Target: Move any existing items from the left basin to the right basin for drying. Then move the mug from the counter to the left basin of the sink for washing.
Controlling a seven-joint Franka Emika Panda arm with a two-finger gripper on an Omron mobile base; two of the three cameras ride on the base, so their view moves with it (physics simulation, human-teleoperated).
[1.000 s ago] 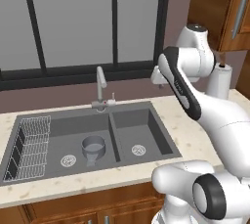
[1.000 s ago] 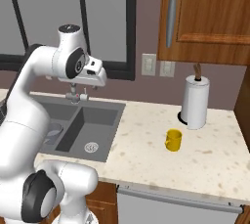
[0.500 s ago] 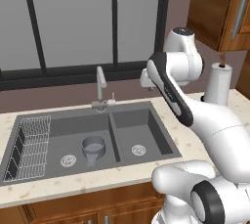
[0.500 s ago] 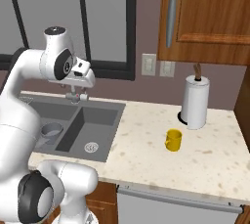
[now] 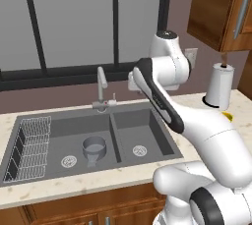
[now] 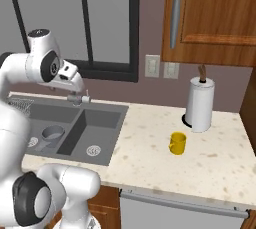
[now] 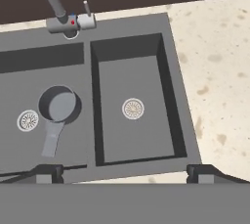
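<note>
Below the claw, jaws spread wide and holding nothing: sink, grey pan lying in left basin off to the claw's left, right basin directly beneath. Step in hand: reaching for pan; next needs shifting left, descending. Arm raised high, elbow bent, hand pointing down. Yellow mug far right on counter.

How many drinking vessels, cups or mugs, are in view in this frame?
1. A yellow mug stands on the counter in front of the paper towel roll. None seems hidden.
</note>
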